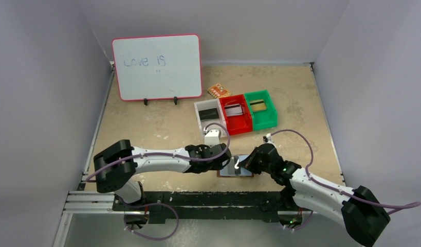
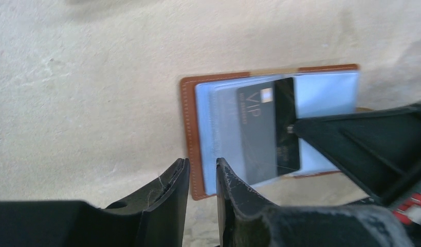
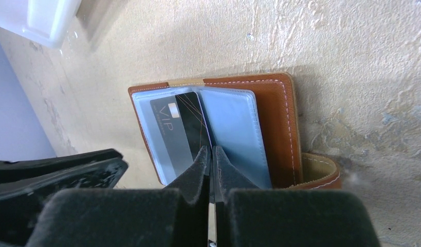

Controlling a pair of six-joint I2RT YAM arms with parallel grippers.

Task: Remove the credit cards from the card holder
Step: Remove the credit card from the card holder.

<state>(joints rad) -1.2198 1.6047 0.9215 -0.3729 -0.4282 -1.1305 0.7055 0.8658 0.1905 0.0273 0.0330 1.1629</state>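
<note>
Card holder [image 3: 275, 118]: brown, lying open on the table [image 1: 162, 123] close to its near edge, between the two arms. Black VIP card [image 3: 175, 134]: in a clear pocket of the open holder. Right gripper [image 3: 211, 159]: fingers pressed together on that card's edge. Left gripper [image 2: 202, 172]: fingers nearly together at the holder's left edge; whether they pinch it cannot be told. White bin [image 1: 202, 110], red bin [image 1: 244, 125], green bin [image 1: 267, 119]: side by side, farther back
</note>
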